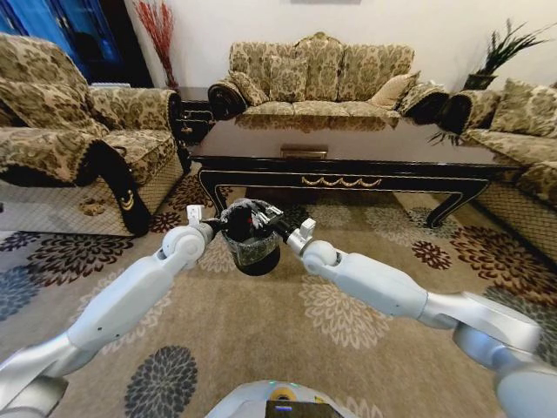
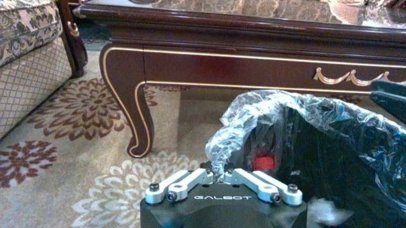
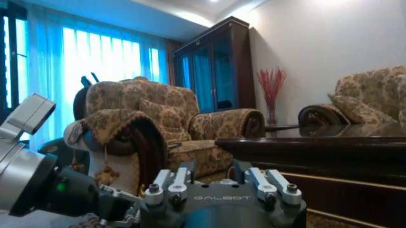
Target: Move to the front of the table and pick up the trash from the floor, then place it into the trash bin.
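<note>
The black trash bin (image 1: pixel 254 251) with its clear liner is held up off the patterned floor (image 1: pixel 287 348) by my left gripper, just before the long dark table (image 1: pixel 348 144). Both arms meet at its rim. My left gripper (image 1: pixel 216 225) is on the bin's left side; in the left wrist view the left gripper (image 2: pixel 222 176) is shut on the liner's folded edge (image 2: pixel 238 128). Inside the trash bin (image 2: pixel 330 142) a red cap (image 2: pixel 263 162) of the trash shows, with something white (image 2: pixel 323 209) lower down. My right gripper (image 1: pixel 280 226) hovers at the bin's right rim, and the right gripper (image 3: pixel 212 165) stands open.
A patterned armchair (image 1: pixel 78 139) stands at the left, a sofa (image 1: pixel 318 78) behind the table, another sofa (image 1: pixel 513 131) at the right. The table's curved leg (image 2: pixel 136 118) is close to the bin. Open carpet lies between the bin and my base (image 1: pixel 278 405).
</note>
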Controlling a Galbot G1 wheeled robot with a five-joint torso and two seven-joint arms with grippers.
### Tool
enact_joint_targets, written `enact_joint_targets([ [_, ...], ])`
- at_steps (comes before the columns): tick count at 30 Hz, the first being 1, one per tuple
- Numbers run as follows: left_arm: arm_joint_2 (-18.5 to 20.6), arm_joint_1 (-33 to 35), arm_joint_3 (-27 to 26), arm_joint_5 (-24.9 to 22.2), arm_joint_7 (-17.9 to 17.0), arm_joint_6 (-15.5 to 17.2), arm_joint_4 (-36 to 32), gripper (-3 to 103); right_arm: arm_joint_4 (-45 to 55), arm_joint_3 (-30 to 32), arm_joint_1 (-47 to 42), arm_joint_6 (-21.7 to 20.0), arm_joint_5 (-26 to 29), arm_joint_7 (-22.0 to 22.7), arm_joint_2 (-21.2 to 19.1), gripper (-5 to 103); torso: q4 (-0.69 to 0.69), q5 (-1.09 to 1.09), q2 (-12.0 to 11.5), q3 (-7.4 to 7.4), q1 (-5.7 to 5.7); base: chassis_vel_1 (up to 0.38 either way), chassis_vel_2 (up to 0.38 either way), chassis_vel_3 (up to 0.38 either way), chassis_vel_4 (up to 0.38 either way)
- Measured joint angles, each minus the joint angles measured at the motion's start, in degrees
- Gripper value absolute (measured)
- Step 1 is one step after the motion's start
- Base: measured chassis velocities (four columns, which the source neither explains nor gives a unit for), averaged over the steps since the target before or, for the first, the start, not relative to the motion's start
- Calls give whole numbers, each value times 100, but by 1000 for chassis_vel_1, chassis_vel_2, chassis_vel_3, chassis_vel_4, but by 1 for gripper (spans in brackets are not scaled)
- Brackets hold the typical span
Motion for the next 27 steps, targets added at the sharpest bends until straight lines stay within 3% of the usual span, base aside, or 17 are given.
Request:
enact_joint_targets([
  [1,0,0,0,0,0,0,0,4,0,0,0,0,0,0,0,41,0,0,0,0,0,0,0,0,0],
  [4,51,18,-17,-14,-32,-1,-17,4,53,163,-56,0,-3,9,-69,57,-2,1,0,0,0,0,0,0,0],
  [6,68,55,-32,-14,-59,-1,-35,4,80,240,-89,-2,-6,39,-80,57,-1,1,0,0,0,0,0,0,0],
  [9,240,566,-293,38,-172,-1,-237,4,229,849,-380,-113,-189,618,-200,74,3,-1,0,-1,0,0,0,0,0],
  [11,270,692,-361,54,-189,-1,-282,4,240,957,-452,-142,-257,763,-230,74,4,1,0,-1,0,0,0,0,0],
  [13,327,1189,-622,88,-302,-8,-455,4,234,1399,-876,-229,-534,1191,-425,84,5,0,0,-2,0,0,0,0,0],
  [17,282,1916,-888,196,-389,-107,-599,4,216,2052,-1729,-281,-797,1411,-692,98,-4,5,0,-2,0,0,0,0,0],
  [22,56,2377,-950,636,-302,-341,-474,4,230,2677,-2417,-262,-991,1453,-873,100,1,0,0,-1,0,0,0,0,0],
  [27,-99,2425,-952,829,-225,-463,-250,4,170,3006,-2771,-215,-1157,1440,-931,100,0,2,0,-1,0,0,0,0,0],
])
